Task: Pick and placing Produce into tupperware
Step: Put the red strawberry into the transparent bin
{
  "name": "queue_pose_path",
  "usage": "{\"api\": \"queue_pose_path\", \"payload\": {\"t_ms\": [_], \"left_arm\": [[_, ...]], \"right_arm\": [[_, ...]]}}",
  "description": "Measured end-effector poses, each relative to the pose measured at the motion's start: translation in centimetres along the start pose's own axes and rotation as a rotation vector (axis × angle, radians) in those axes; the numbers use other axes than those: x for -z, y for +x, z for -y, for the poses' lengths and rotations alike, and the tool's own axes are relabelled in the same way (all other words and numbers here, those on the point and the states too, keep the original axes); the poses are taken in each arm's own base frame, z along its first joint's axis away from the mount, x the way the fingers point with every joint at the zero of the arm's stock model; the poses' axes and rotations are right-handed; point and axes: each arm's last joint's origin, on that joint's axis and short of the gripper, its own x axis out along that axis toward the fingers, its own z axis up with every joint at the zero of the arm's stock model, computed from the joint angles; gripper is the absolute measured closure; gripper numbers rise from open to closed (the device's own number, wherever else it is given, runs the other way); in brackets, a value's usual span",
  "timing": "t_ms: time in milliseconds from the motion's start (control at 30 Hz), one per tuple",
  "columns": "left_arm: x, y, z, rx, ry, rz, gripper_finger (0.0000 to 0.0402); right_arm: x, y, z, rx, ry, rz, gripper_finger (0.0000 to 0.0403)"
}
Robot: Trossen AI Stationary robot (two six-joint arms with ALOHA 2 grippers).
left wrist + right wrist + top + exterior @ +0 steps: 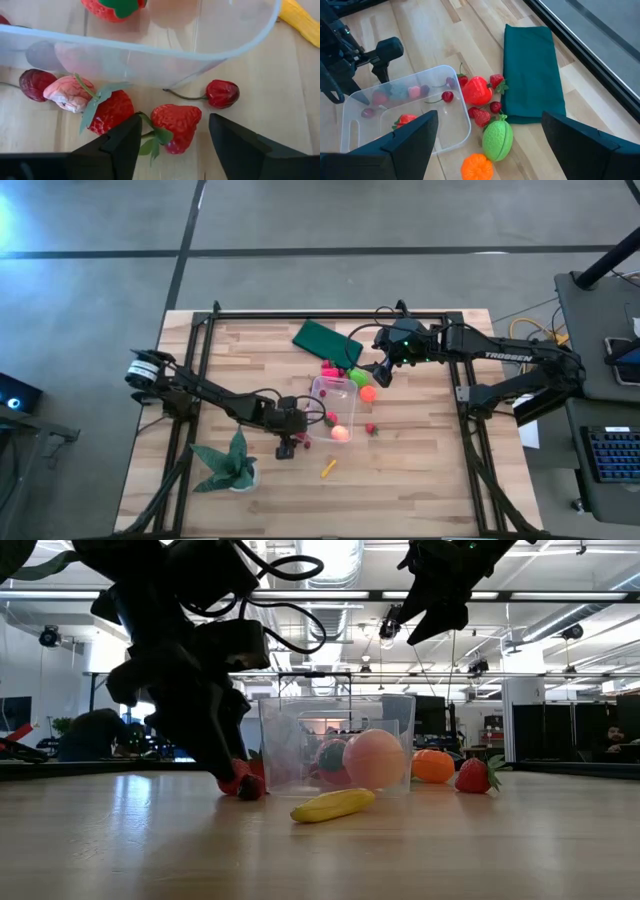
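The left end effector [170, 137] is straddling a toy strawberry [176, 126] with jaws parted and not yet gripping, the berry lying on the counter [280, 90] just outside the clear tupperware [150, 57] on its left side, while the open right end effector [376, 373] is hovering farther off.

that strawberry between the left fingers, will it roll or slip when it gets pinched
The strawberry looks lumpy and tapered, so it probably won't roll far. Its glossy plastic-looking skin may slip against the left gripper's smooth fingers. The thin leaves at its top seem floppy and could bend if caught. It likely weighs little.
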Motion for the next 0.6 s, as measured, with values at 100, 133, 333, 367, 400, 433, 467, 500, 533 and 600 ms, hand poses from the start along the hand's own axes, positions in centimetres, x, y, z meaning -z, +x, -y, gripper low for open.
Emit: {"api": "queue_pose_path", "payload": {"t_ms": [100,133,333,367,400,433,467,500,533,600], "left_arm": [[-0.01,0.01,-0.09,-0.002,-0.003,0.0,0.0215],[-0.02,0.01,-0.13,-0.003,-0.004,0.0,0.0224],[-0.03,0.02,-0.23,-0.013,-0.005,0.002,0.0253],[-0.04,0.02,-0.25,-0.021,-0.005,0.003,0.0255],[-0.04,0.02,-0.26,-0.027,-0.005,0.005,0.0258],[-0.04,0.02,-0.27,-0.029,-0.005,0.005,0.026],[-0.03,0.01,-0.27,-0.029,-0.005,0.004,0.0262],[-0.03,-0.07,-0.28,-0.03,-0.006,0.003,0.0264],[0.01,-0.17,-0.29,-0.03,-0.006,-0.002,0.0266],[-0.09,-0.61,-0.28,-0.027,-0.006,-0.005,0.0267]], "right_arm": [[0.0,0.01,0.0,0.0,0.0,0.0,0.0055],[0.0,0.01,0.0,0.0,0.0,0.0,0.0055],[0.0,0.01,0.0,0.0,-0.001,0.0,0.0055],[0.0,0.01,0.0,0.0,-0.001,0.0,0.0055],[0.0,0.01,0.0,0.0,-0.001,0.0,0.0055],[0.0,0.01,0.0,0.0,-0.001,0.0,0.0055],[0.0,0.01,0.0,0.0,-0.001,0.0,0.0055],[0.0,0.01,0.0,0.0,-0.001,0.0,0.0055],[0.0,0.01,0.0,0.0,-0.001,0.0,0.0055],[0.0,0.01,0.0,0.0,-0.001,0.0,0.0055]]}}
